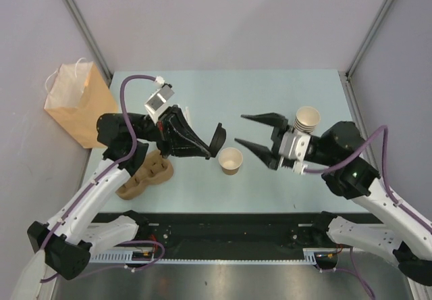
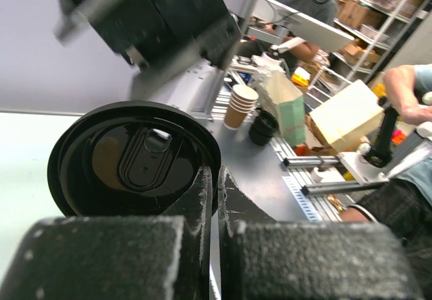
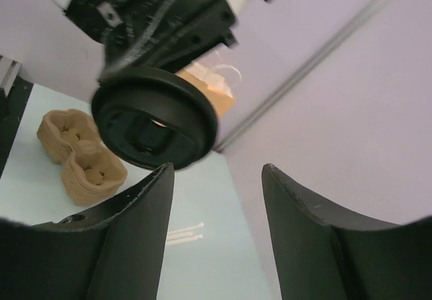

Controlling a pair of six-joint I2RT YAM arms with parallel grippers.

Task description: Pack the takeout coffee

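So the coffee is in two pieces right now. The tan paper cup stands upright and uncovered near the middle of the table. Its black lid is up in the air just beside it, off to the left and tipped on edge.

My left gripper has the lid, with both fingers squeezed onto the rim. On the left wrist cam the fingers are pressed nearly together at the lid's lower edge. One flat face of it points at the other arm, and on the right wrist cam the lid sits right in front of the fingers.

My right gripper is spread wide and holding nothing. It hovers just right of the cup, with its tips aimed at the lid.

A stack of lidless cups stands behind the right wrist. The moulded-pulp carrier lies under the left arm near the front-left. The brown paper bag stands at the far-left corner, well apart from the cup.
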